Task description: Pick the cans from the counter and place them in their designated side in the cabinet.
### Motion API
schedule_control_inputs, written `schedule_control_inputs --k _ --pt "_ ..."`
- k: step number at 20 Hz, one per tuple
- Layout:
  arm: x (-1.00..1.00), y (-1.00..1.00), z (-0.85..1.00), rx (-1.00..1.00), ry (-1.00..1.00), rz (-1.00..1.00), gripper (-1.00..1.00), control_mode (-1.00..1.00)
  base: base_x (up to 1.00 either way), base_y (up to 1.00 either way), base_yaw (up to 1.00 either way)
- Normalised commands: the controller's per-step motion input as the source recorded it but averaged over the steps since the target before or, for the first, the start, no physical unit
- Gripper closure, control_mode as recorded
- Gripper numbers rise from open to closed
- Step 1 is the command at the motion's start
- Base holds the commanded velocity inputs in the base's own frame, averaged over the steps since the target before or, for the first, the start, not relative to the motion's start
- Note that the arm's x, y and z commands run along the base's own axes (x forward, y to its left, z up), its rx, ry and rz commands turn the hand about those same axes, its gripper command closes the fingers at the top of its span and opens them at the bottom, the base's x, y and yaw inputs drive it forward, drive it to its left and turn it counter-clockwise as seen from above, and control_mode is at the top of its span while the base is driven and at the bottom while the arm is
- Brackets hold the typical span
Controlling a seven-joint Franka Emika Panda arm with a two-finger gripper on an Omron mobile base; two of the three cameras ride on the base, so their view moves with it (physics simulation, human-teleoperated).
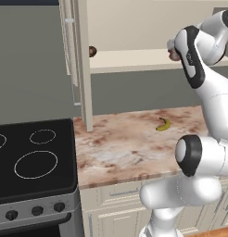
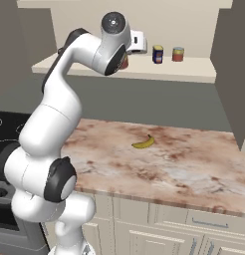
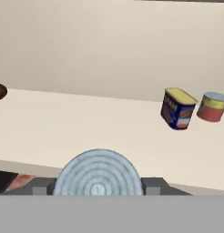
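Marble counter (image 2: 184,164) stretched beside the black stove (image 1: 32,157), and a banana (image 2: 143,143) lay alone on it toward the back. Above it ran the cream shelf (image 2: 194,72) of the cabinet (image 1: 83,65), with its narrow door standing open at the left.

On that shelf the blue can (image 2: 157,54) and the orange can (image 2: 178,54) stood upright, near each other but apart, toward the right side. In the hand view they appeared tilted, the blue can (image 3: 177,109) just left of the orange can (image 3: 213,107).

The arm reached up to shelf height, and the gripper (image 2: 137,42) sat over the shelf to the left of both cans. A third can (image 3: 98,173), silver-topped with ringed grooves, lay between the fingers (image 3: 155,185), its red side (image 2: 124,62) peeking out behind the wrist. The claw was closed on that can. A dark round object (image 1: 92,51) rested at the shelf's far left end.
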Motion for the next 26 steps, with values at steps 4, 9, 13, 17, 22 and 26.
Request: schedule_control_inputs --k 4,9,13,17,22,26 --pt "0.03 0.0 -0.08 0.0 0.04 0.0 1.0 -1.0 0.0 0.0 0.0" --pt "0.04 -0.02 -0.06 0.0 0.03 0.0 1.0 -1.0 0.0 0.0 0.0" --pt "0.12 -0.01 -0.03 0.0 0.03 0.0 1.0 -1.0 0.0 0.0 0.0" --pt "0.18 0.0 -0.02 0.0 0.03 0.0 1.0 -1.0 0.0 0.0 0.0" --pt "0.2 -0.01 0.0 0.0 0.02 0.0 1.0 -1.0 0.0 0.0 0.0" --pt "0.23 -0.05 0.0 0.0 0.01 0.0 1.0 -1.0 0.0 0.0 0.0"
